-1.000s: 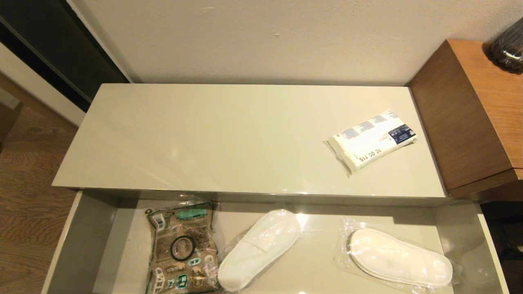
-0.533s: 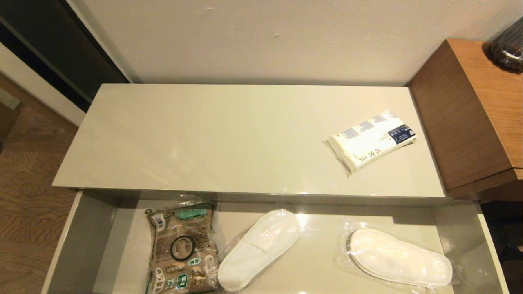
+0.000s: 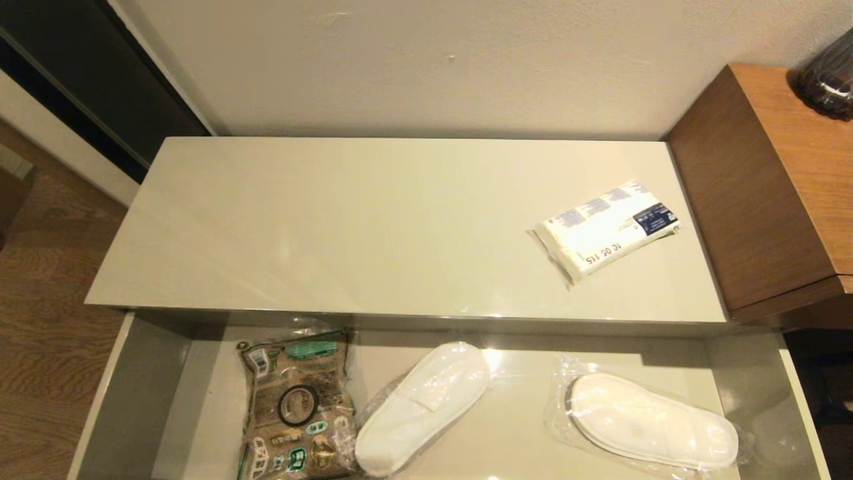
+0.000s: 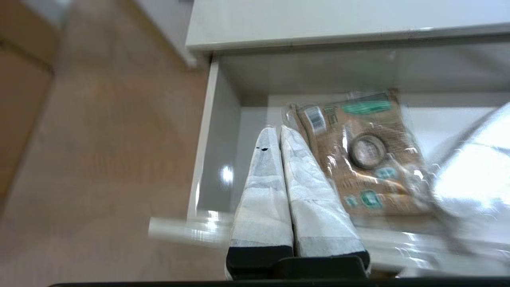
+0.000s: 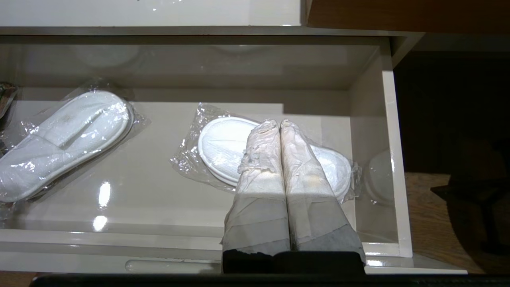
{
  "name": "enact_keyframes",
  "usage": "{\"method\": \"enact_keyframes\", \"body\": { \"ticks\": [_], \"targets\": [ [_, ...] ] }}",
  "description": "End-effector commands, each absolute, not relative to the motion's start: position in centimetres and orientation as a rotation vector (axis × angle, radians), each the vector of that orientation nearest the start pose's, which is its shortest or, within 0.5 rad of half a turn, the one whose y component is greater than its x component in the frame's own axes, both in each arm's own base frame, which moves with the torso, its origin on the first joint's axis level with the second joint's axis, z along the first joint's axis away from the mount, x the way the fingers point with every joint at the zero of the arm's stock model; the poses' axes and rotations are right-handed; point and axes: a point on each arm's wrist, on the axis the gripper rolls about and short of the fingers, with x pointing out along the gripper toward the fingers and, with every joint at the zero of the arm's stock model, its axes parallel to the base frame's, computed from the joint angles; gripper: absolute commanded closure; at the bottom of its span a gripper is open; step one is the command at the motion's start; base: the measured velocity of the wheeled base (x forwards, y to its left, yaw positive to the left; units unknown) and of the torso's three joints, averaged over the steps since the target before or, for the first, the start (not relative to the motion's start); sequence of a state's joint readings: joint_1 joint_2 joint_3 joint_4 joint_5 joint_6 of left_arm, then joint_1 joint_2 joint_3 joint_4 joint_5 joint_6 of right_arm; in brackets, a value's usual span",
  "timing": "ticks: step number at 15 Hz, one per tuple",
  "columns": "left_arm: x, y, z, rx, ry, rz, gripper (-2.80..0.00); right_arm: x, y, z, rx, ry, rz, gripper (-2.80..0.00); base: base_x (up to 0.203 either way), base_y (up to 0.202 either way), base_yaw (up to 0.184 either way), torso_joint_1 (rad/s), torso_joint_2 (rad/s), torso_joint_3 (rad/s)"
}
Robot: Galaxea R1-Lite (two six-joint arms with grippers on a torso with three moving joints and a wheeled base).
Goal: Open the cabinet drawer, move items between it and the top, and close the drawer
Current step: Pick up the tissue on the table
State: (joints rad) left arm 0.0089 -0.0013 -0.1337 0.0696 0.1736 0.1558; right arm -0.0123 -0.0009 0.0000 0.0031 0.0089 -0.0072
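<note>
The cabinet drawer (image 3: 126, 400) stood open at the frame's bottom; the left gripper (image 4: 279, 131) and right gripper (image 5: 275, 124) were both closed, empty.

A plain pale wall (image 3: 426, 67) stands at the back, with a few small marks on it. The floor (image 3: 40, 280) is brown wood with wavy grain. On the left there is a dark panel (image 3: 86, 73) with a white strip (image 3: 60, 153) running beside it, low on the wall. On the right stands a taller brown wooden unit (image 3: 766, 193), and a dark shiny thing (image 3: 830, 73) sits on top of it. Warm light makes bright spots on the glossy surfaces.
</note>
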Motion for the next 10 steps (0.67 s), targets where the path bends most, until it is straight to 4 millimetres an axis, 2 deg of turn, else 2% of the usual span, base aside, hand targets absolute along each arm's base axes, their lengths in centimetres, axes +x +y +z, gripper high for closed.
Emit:
{"method": "enact_keyframes", "body": {
  "ticks": [1,3,5,10],
  "targets": [
    [-2.6,0.4,10.0,0.173,-0.226,0.2,0.0,-2.3,0.0,7.5,-0.008,0.003,-0.003,0.0,0.0,0.0,0.0,0.0,0.0,0.0],
    [-2.5,0.3,9.3,0.2,-0.148,0.188,0.0,-2.3,0.0,7.5,-0.008,0.003,-0.003,0.0,0.0,0.0,0.0,0.0,0.0,0.0],
    [-2.5,0.3,9.2,0.202,-0.141,0.183,0.0,-2.3,0.0,7.5,-0.008,0.003,-0.003,0.0,0.0,0.0,0.0,0.0,0.0,0.0],
    [-2.3,0.0,8.7,0.164,-0.111,0.047,0.0,-2.3,0.0,7.5,-0.008,0.003,-0.003,0.0,0.0,0.0,0.0,0.0,0.0,0.0]
  ]
}}
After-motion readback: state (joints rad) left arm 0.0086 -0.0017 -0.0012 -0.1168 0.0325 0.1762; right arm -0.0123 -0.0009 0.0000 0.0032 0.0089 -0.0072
